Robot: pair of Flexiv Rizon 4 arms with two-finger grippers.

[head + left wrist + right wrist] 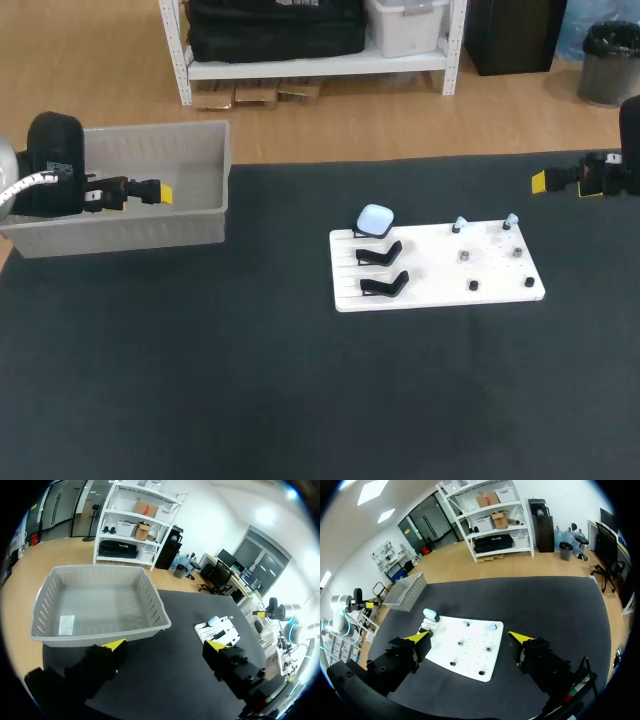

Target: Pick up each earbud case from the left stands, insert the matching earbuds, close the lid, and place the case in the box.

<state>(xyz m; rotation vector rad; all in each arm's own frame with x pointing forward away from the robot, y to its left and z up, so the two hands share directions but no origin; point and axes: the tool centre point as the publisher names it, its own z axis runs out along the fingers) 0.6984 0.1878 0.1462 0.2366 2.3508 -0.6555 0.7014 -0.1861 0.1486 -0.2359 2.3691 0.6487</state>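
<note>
One pale-blue rounded earbud case [375,220] stood at the flat white stand board's [500,275] far-left corner, between left gripper [165,193] and seemingly nearer right gripper [538,181], both with fingers apart.

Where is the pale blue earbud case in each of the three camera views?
Head view: the earbud case sits at the white board's left end, behind two black stands.
Left wrist view: the case is small, far ahead of the left gripper, on the board.
Right wrist view: the case is ahead of the right gripper, at the board's end toward the grey basket.
Shared landmark: the white board.
</note>
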